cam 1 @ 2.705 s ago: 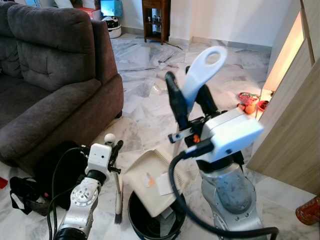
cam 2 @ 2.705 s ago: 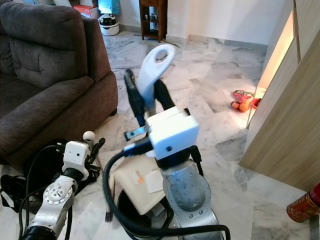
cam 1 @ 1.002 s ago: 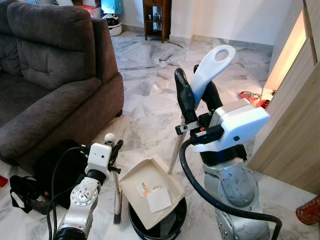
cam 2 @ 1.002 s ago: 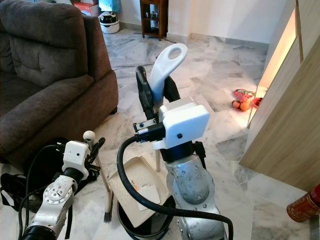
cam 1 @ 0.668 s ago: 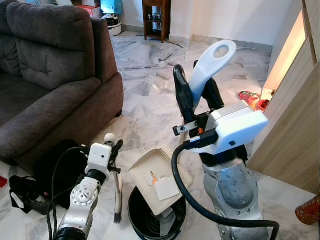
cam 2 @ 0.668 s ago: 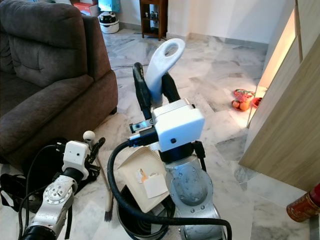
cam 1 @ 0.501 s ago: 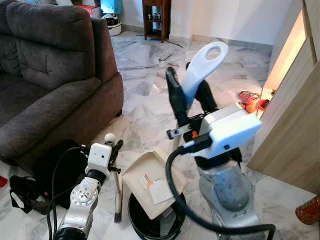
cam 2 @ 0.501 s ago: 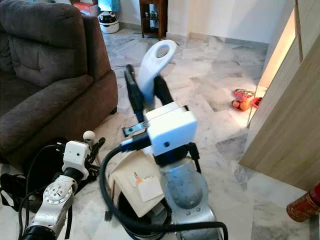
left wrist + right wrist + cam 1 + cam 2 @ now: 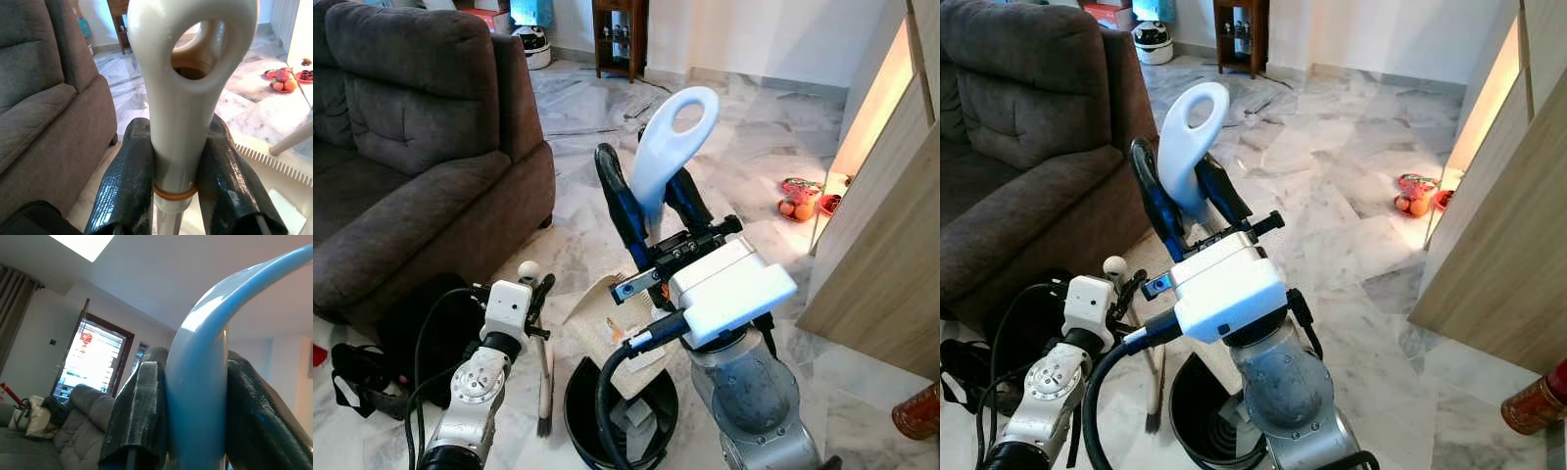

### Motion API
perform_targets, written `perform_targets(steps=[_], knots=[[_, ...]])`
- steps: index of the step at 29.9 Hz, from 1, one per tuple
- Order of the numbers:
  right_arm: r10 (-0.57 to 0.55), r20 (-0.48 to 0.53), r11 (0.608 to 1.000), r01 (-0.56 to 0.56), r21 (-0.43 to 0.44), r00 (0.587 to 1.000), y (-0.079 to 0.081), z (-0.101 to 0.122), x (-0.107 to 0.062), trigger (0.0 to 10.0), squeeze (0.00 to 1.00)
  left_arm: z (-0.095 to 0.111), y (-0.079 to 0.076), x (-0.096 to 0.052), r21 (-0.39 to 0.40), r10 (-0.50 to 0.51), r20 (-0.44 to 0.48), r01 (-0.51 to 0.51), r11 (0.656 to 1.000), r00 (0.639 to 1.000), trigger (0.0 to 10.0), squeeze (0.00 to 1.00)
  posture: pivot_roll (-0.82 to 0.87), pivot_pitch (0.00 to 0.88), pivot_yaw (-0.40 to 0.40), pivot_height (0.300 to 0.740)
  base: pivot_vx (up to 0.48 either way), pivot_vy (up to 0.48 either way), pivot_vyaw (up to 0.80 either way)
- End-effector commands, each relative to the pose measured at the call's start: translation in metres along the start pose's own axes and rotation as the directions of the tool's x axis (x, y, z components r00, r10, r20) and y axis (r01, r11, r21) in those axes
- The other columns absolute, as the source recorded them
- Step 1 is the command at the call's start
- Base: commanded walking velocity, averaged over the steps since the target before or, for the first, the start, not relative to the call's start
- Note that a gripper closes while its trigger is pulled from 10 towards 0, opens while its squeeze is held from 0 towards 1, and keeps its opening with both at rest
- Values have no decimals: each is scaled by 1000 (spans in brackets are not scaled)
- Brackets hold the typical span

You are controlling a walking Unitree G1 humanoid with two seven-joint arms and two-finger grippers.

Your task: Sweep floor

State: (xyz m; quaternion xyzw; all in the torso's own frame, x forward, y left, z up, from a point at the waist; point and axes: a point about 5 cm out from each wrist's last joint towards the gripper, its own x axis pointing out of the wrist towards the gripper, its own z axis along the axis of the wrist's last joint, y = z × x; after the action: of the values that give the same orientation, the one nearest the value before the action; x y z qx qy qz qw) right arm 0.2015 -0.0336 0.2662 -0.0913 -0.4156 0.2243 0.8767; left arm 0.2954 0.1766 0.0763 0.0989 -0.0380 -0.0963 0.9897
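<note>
Swung toward the L side since 0.5 s ago is the R gripper (image 9: 641,168), and w/ it the dustpan (image 9: 592,313). The pan is now tipped steeper and partly hidden behind the R gripper, w/ much of its cream inside and the litter on it seen below the fingers. Broom & L arm are left as before.

The pale loop handle (image 9: 671,132) of the dustpan is clamped btw. the two black R fingers, loop stuck up past the fingertips. The same grip is shown side-on in the R wrist view, w/ the handle pressed from both sides.

Under the R fingers, below the pan's low edge, a black bin (image 9: 579,406) is stood on the marble floor (image 9: 754,166). Sth. pale is seen inside it; what it is can't be told.

The L gripper (image 9: 543,287) is held low, just beside the bin, fingers closed on the broom (image 9: 545,387). In the L wrist view its cream handle (image 9: 188,98) is squeezed btw. both fingers, an orange ring sat low btw. them. Bristles are hung below the L fingers; floor contact can't be told.

Beyond the L fingers a grey sofa (image 9: 411,147) is seen, w/ a black bag & cables (image 9: 372,377) at its foot. Well past the R fingers a fruit tray (image 9: 800,196) is set by a wooden panel (image 9: 891,225).
</note>
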Motion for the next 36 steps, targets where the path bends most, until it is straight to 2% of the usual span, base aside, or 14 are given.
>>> perform_targets(steps=[1,11,16,17,18,19,26,27,28,32,36], knots=[[16,121,999,-11,-42,993,0,21,1,10000,0,9,6,4,24,-1,45,0,1000,999,10000,0,48,58,57,740,0,0,0],[-35,113,999,35,-4,993,-5,22,1,10000,0,9,7,4,27,-1,45,-1,1000,999,10000,0,52,59,59,740,0,0,0],[-142,89,989,137,64,986,-16,21,2,10000,0,10,7,4,27,-2,47,1,1000,999,10000,0,50,58,61,740,0,0,0],[-136,90,990,131,51,987,-16,20,2,10000,0,10,7,5,27,-2,47,1,1000,999,10000,0,49,56,61,740,0,0,0],[-86,112,996,90,-30,990,-13,21,1,10000,0,10,7,5,28,-2,47,1,1000,999,10000,0,51,56,60,740,0,0,0],[-56,118,996,64,-67,991,-10,20,0,10000,0,10,7,5,28,-2,47,1,1000,999,10000,0,53,57,60,740,0,0,0],[-85,95,995,89,-34,992,-12,17,0,10000,0,10,8,5,29,-1,47,-1,1000,999,10000,0,54,54,59,740,0,0,0],[-132,52,991,130,44,990,-15,13,0,10000,0,10,8,5,29,-1,47,-1,1000,999,10000,0,56,53,60,740,0,0,0],[-144,41,988,141,64,989,-16,12,0,10000,0,10,8,5,29,-1,47,-1,1000,999,10000,0,56,53,60,740,0,0,0],[-93,60,996,92,22,994,-13,13,1,10000,0,10,8,5,29,-1,47,0,1000,999,10000,0,54,53,59,740,0,0,0],[-94,68,995,92,26,993,-13,14,1,10000,0,10,8,5,29,0,48,-1,1000,999,10000,0,56,53,58,740,0,0,0]])
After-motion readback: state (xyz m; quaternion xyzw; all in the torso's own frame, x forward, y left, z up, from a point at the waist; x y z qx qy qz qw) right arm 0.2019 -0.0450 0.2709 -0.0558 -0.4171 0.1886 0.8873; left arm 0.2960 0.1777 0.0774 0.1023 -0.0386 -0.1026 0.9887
